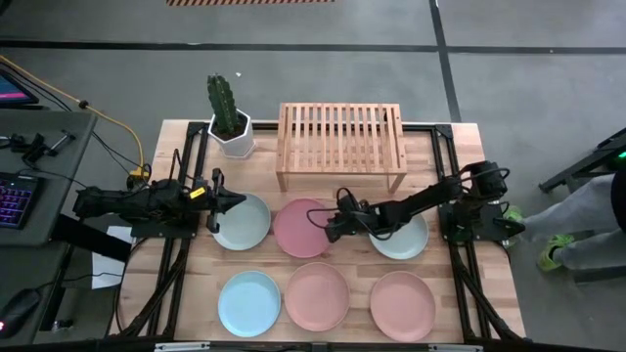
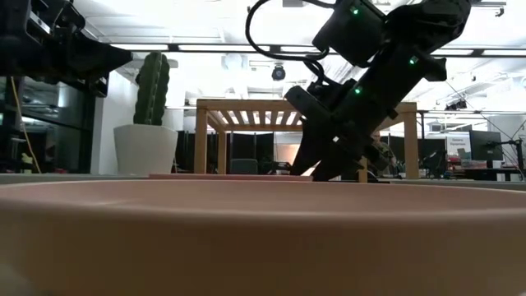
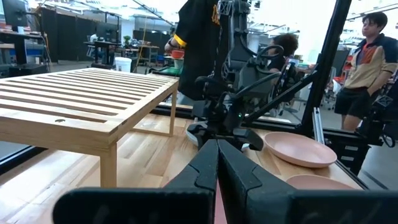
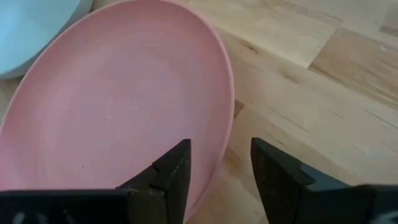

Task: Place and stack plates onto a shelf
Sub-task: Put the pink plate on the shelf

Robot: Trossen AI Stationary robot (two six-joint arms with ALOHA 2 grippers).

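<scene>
Six plates lie flat on the table in two rows: mint [image 1: 242,221], pink [image 1: 303,227] and mint [image 1: 399,235] behind, light blue [image 1: 248,303], pink [image 1: 317,295] and pink [image 1: 402,305] in front. The wooden slatted shelf [image 1: 341,145] stands at the far edge with nothing on it. My right gripper [image 1: 331,227] is open and slants down at the back pink plate's right rim [image 4: 227,93], one finger over the plate [image 4: 124,106] and one outside it. My left gripper [image 1: 217,202] is shut and holds nothing; it is raised over the left mint plate's left rim.
A white pot with a cactus [image 1: 230,117] stands at the far left, beside the shelf. The table's dark frame rails run along both sides [image 1: 442,147]. A person stands beyond the table's right side [image 3: 364,56]. A desk with a keyboard [image 1: 15,200] is to the left.
</scene>
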